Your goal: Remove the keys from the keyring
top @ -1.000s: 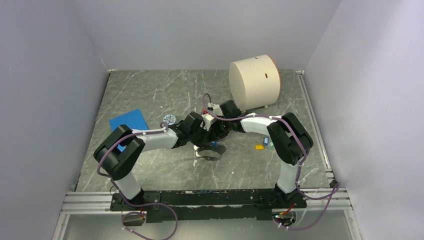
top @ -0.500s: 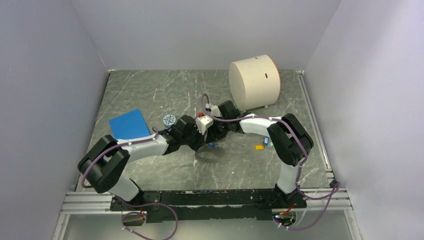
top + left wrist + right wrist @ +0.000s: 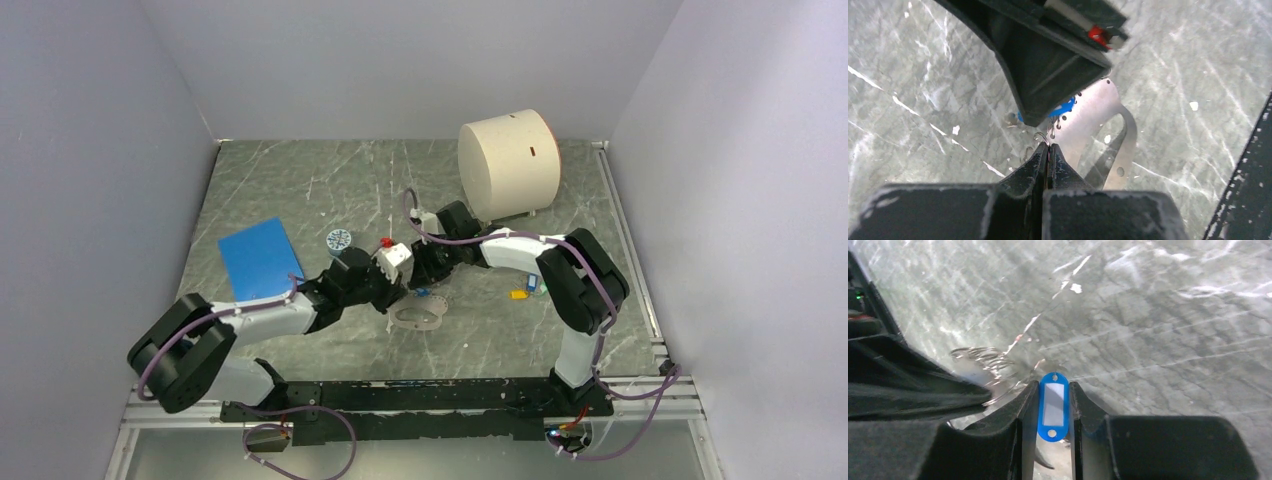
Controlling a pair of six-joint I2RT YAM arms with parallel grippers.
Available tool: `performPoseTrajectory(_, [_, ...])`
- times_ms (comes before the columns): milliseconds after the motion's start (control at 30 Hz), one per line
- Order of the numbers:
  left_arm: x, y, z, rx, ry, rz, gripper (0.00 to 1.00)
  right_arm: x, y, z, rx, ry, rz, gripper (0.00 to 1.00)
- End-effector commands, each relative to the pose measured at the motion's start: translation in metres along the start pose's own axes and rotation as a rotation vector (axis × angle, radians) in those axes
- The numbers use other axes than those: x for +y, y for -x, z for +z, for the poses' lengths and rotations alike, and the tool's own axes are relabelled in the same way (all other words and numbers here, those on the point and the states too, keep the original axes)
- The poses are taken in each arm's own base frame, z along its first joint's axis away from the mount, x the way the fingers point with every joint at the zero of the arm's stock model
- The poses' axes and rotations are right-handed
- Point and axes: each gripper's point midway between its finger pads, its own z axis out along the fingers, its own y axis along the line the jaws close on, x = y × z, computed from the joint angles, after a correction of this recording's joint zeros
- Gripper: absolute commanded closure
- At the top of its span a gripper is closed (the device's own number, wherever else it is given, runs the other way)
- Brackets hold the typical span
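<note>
The keyring (image 3: 418, 313), a grey flat metal loop, is held just above the table at the centre, and shows in the left wrist view (image 3: 1125, 135). My left gripper (image 3: 400, 294) is shut on the thin wire ring at the loop's end (image 3: 1048, 146). My right gripper (image 3: 424, 284) is shut on the blue key (image 3: 1053, 407), a blue tag with a white label held between both fingers (image 3: 1053, 383). The blue key also shows under the right finger in the left wrist view (image 3: 1064, 106). The wire coil (image 3: 980, 356) lies just left of it. A yellow key (image 3: 519, 294) and a green key (image 3: 533, 288) lie loose to the right.
A large cream cylinder (image 3: 510, 165) stands at the back right. A flat blue square pad (image 3: 258, 258) lies on the left, with a small round blue-patterned jar (image 3: 338, 238) beside it. Grey walls enclose the table on three sides.
My left arm has swung back and to the left, turning its gripper and raising it a little. The keyring has shifted slightly toward the near edge. The right gripper has stayed almost in place.
</note>
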Motion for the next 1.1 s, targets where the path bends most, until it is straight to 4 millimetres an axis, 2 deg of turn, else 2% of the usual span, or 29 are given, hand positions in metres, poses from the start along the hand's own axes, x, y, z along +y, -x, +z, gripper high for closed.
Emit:
performPoseTrajectory(0, [-0.012,0.058,-0.02,-0.247,-0.027,0.074,0.98,-0.016,0.016,-0.008,-0.062,-0.087,-0.041,1.0])
performPoseTrajectory(167, [-0.011,0.066,-0.042,-0.331,0.007,0.092,0.98,-0.022,0.016,-0.01,-0.063,-0.113,-0.014,1.0])
performPoseTrajectory(300, [-0.008,0.058,-0.043,-0.296,0.026,0.078,0.97,-0.018,0.022,-0.016,-0.106,-0.112,-0.037,1.0])
performPoseTrajectory(500, [-0.008,0.048,-0.045,-0.257,0.033,0.012,0.97,-0.013,0.037,-0.041,-0.211,-0.174,-0.083,1.0])
performPoseTrajectory(633, [-0.011,0.043,-0.05,-0.229,0.032,-0.04,0.98,-0.011,0.048,-0.066,-0.301,-0.25,-0.083,1.0])
performPoseTrajectory(767, [-0.003,0.028,-0.055,-0.183,0.094,-0.11,0.98,-0.019,0.041,-0.093,-0.351,-0.375,-0.037,1.0])
performPoseTrajectory(867, [0.005,0.021,-0.058,-0.175,0.149,-0.163,0.98,-0.034,0.032,-0.121,-0.4,-0.513,0.012,1.0])
performPoseTrajectory(967, [0.01,0.016,-0.059,-0.167,0.182,-0.206,0.98,-0.061,0.017,-0.153,-0.45,-0.69,0.105,1.0])
performPoseTrajectory(1067, [0.009,0.007,-0.057,-0.143,0.18,-0.249,0.97,-0.082,-0.001,-0.176,-0.477,-0.812,0.202,1.0])
